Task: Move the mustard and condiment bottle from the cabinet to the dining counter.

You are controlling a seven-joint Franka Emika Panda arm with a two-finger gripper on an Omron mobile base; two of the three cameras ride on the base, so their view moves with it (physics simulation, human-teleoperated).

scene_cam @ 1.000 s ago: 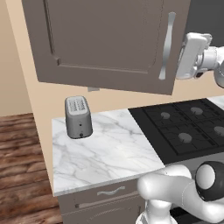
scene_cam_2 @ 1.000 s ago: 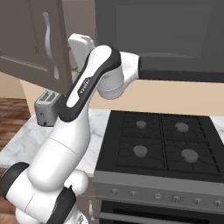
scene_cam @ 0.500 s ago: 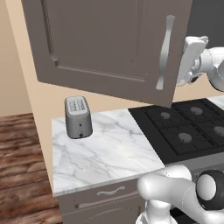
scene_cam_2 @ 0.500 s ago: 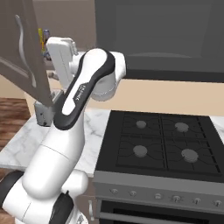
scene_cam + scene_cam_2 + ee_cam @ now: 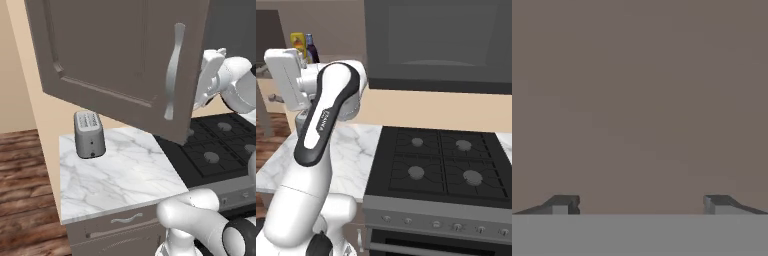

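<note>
As the cabinet (image 5: 120, 65) door has swung wider over the last second, the mustard (image 5: 297, 41) and condiment bottle (image 5: 312, 48) show on its shelf, untouched. Hand (image 5: 641, 204): fingers spread wide, empty, facing the door's grey-brown panel; pushing it further open comes next.

Grey-brown cabinet (image 5: 115, 60), yellow mustard (image 5: 297, 41), dark purple-brown condiment bottle (image 5: 311, 48), white grey-veined worktop (image 5: 115, 175).

Arm (image 5: 326, 125): glossy white rounded shells | joints: dark grey-black bands | marking: black panel with pale lettering along forearm | end effector (image 5: 641, 204): two small dark grey finger tips
</note>
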